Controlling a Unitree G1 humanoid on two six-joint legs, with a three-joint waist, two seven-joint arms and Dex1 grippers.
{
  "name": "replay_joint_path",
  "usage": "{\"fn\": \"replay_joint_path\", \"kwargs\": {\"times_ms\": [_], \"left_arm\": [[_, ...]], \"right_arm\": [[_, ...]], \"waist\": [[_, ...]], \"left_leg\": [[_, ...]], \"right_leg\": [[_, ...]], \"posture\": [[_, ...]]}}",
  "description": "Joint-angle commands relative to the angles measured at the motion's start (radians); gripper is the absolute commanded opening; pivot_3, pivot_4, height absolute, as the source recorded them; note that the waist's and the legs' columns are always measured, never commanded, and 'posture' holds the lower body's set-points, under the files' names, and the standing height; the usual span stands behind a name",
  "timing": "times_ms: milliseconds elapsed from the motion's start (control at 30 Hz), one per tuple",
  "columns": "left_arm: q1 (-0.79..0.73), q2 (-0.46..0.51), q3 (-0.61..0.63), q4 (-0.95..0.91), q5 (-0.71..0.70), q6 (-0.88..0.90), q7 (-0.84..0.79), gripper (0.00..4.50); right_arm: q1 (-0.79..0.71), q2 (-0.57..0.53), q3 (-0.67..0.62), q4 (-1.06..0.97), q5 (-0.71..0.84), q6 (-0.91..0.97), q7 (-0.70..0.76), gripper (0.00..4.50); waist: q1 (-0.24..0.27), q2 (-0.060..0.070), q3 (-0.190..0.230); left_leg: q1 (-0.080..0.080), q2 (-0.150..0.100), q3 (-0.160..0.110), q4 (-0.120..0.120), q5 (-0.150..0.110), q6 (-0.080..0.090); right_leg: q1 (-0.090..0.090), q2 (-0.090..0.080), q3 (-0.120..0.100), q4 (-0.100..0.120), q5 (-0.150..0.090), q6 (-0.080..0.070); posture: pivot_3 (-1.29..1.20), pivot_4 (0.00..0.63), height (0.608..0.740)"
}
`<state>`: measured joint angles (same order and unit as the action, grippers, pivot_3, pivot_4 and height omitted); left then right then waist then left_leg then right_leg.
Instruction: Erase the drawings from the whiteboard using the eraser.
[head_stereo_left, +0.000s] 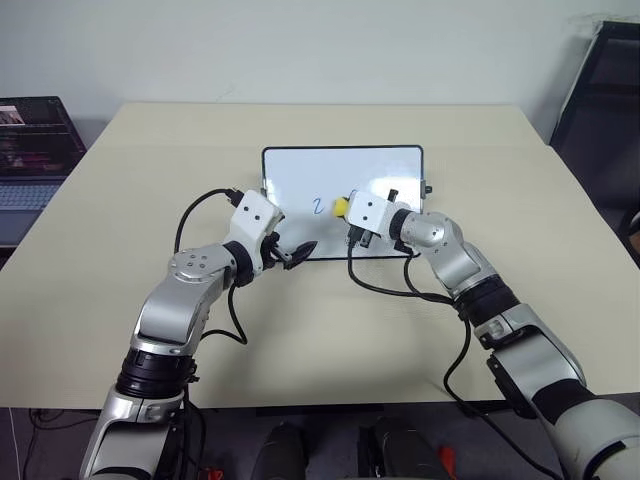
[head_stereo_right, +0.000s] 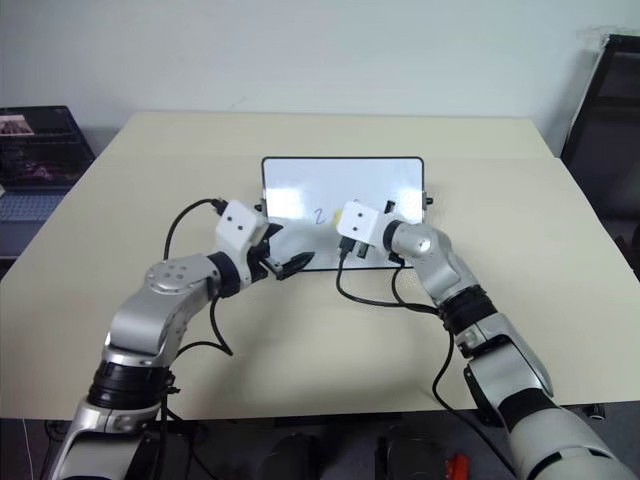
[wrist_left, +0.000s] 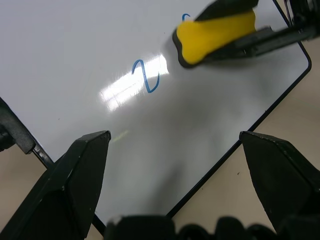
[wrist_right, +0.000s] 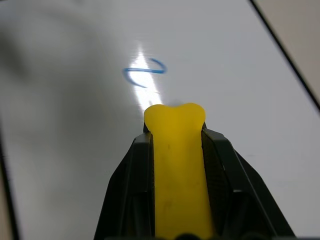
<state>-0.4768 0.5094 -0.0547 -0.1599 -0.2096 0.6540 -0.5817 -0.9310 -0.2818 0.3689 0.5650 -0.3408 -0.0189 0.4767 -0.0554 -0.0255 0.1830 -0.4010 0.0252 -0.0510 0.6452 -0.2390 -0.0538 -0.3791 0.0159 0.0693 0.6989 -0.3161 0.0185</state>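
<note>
The whiteboard (head_stereo_left: 342, 175) stands upright at the middle of the beige table. A blue "2" (wrist_left: 146, 76) is drawn on it, and a small blue stroke (wrist_right: 144, 71) lies beside the eraser. The yellow eraser (head_stereo_left: 341, 207) with its black base is against the board right of the "2", with my right gripper (wrist_right: 176, 150) shut on it. My left gripper (head_stereo_left: 298, 253) hovers open at the board's lower edge, its fingers (wrist_left: 82, 175) spread wide with nothing between them. Whether it touches the board I cannot tell.
A laptop (head_stereo_left: 30, 150) sits on a stand off the table's left side. A dark chair (head_stereo_left: 600, 100) stands at the far right. Bare tabletop (head_stereo_left: 330, 340) stretches in front of the board and to both sides.
</note>
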Motion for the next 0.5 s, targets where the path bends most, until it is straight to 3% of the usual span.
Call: {"fn": "replay_joint_path", "kwargs": {"times_ms": [33,133,367,500], "left_arm": [[-0.002,0.002,0.001,-0.024,-0.002,-0.014,-0.007,4.5],[0.0,-0.001,-0.002,-0.024,-0.001,-0.015,-0.008,4.5],[0.002,-0.007,-0.009,-0.033,-0.005,-0.009,-0.005,4.5],[0.0,-0.009,-0.012,-0.03,-0.008,-0.009,-0.003,4.5]], "right_arm": [[-0.023,-0.03,-0.053,0.014,-0.012,0.032,-0.054,0.98],[-0.007,-0.034,-0.05,0.0,-0.003,0.047,-0.03,0.98],[0.087,-0.053,0.024,-0.14,0.011,0.095,0.185,0.98],[0.09,-0.062,0.03,-0.161,-0.037,0.082,0.14,0.98]], "waist": [[0.0,0.0,0.0],[0.002,0.0,0.0],[0.002,0.0,0.0],[-0.001,0.0,0.0]], "left_leg": [[0.0,0.0,0.0,0.0,0.0,0.0],[0.0,0.0,0.0,0.0,0.0,0.0],[0.001,0.0,0.0,0.0,0.0,0.0],[0.001,0.0,0.0,0.0,0.0,0.0]], "right_leg": [[0.0,0.0,0.0,0.0,0.0,0.0],[0.0,0.0,0.0,0.0,0.0,0.0],[0.001,0.0,0.0,-0.001,0.0,0.0],[0.001,0.0,0.0,0.0,0.0,0.0]], "posture": [[0.0,0.15,0.74],[0.0,0.15,0.74],[0.0,0.15,0.74],[0.0,0.15,0.74]]}}
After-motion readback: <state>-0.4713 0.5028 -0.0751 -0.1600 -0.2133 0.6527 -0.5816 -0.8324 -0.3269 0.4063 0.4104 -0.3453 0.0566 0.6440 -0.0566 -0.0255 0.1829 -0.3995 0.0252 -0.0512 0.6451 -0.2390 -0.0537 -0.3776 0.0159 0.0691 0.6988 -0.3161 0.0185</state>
